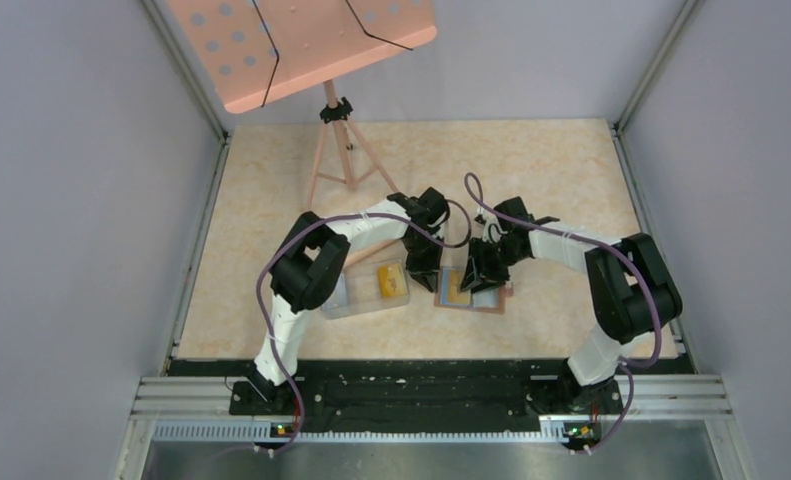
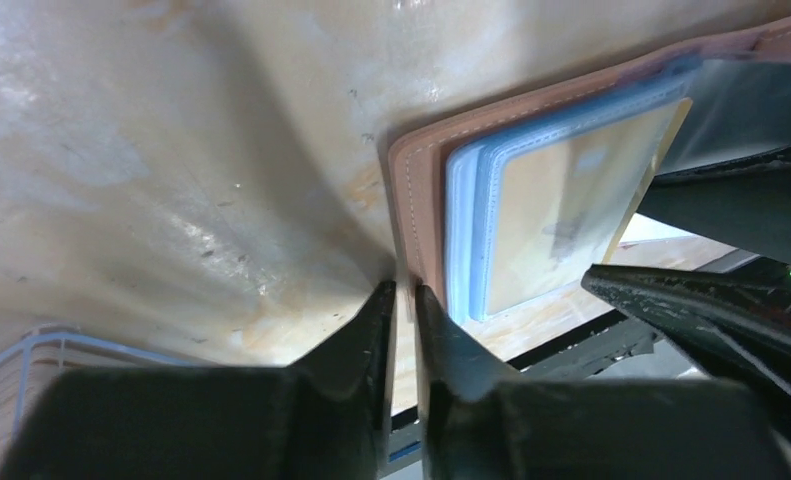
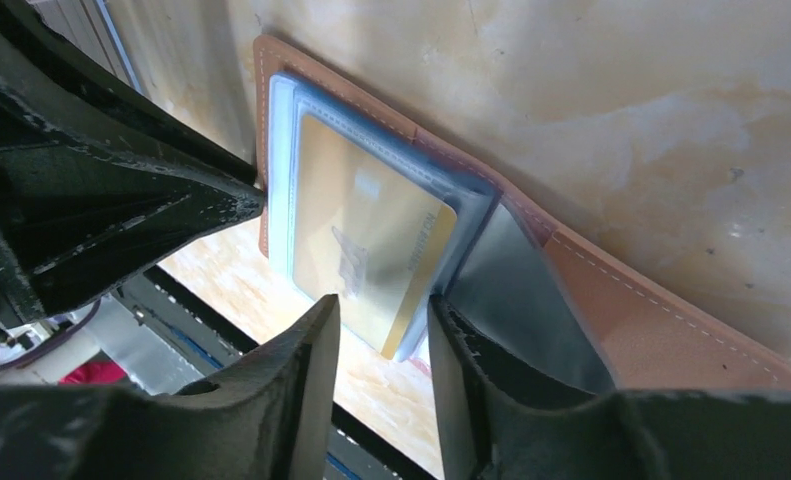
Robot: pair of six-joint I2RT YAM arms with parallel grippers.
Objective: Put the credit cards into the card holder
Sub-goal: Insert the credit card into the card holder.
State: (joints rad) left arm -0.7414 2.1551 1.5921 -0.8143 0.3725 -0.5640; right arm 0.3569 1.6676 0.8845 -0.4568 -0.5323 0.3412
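The brown card holder (image 3: 661, 330) is lying open, and a yellow credit card (image 3: 371, 230) is sitting partway inside its clear sleeve (image 3: 283, 180), one end sticking out. The right gripper (image 3: 383, 305) is straddling that end, fingers half apart; whether they are squeezing it, I cannot tell. The left gripper (image 2: 403, 290) is pinching the card holder's outer edge, fingers a slit apart. Another yellow card and a pale blue-white one are lying in a clear tray (image 1: 366, 311) just beside the card holder.
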